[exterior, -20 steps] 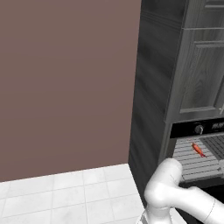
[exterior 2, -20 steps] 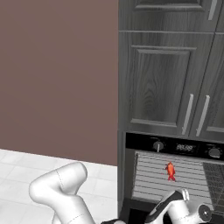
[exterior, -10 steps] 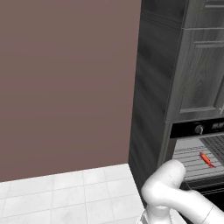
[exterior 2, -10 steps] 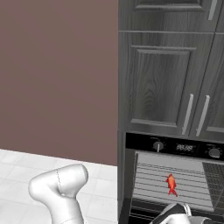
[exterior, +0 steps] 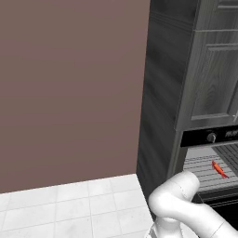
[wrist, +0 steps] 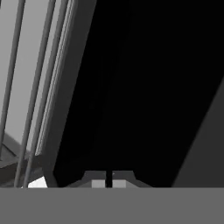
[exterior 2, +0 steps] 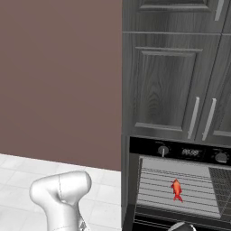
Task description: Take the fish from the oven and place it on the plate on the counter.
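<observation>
Fish [exterior 2: 176, 190] lying on the grey wire rack [exterior 2: 158, 186] inside the open oven [exterior 2: 180, 152]; gripper [wrist: 109, 182] with fingers [wrist: 99, 183] pressed together, holding nothing, before dark oven interior.

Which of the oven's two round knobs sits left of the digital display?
The smaller dark knob, above the rack's left half; the other knob sits right of the display.

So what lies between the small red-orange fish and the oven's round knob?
In the right base view, bare grey wire rack separates fish from knob.

Oven [exterior: 218, 153] cut off at frame edge
</observation>
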